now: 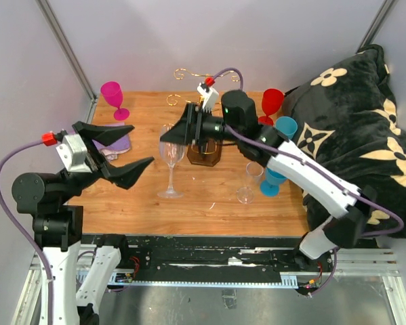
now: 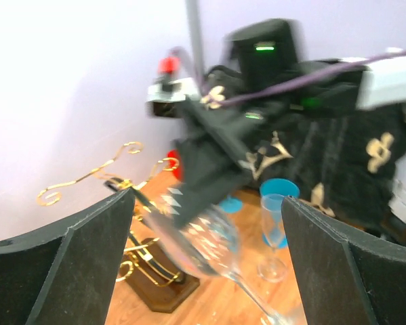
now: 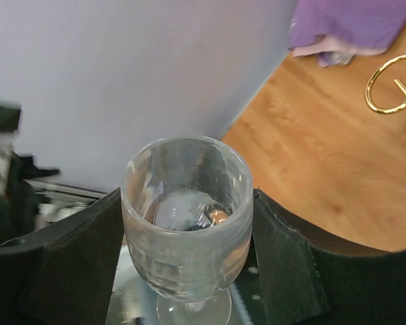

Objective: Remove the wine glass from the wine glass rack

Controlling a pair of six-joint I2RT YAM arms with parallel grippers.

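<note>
While R hand (image 3: 186,227) clamps 1 wine glass (image 1: 170,154), held above table (image 1: 209,206), L hand (image 1: 140,144) is wide apart beside it. 1 rack (image 1: 204,157) behind R hand. Also 5 glasses: pink (image 1: 114,96), red (image 1: 272,103), 2 blue (image 1: 284,128), clear (image 1: 247,184).

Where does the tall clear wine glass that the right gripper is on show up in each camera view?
Top external: clear wine glass at centre, just left of the rack.
Left wrist: low centre, tilted, right of the rack.
Right wrist: bottom centre, in the right gripper.
Shared landmark: the rack; right wrist shows only one gold hook, upper right.
</note>
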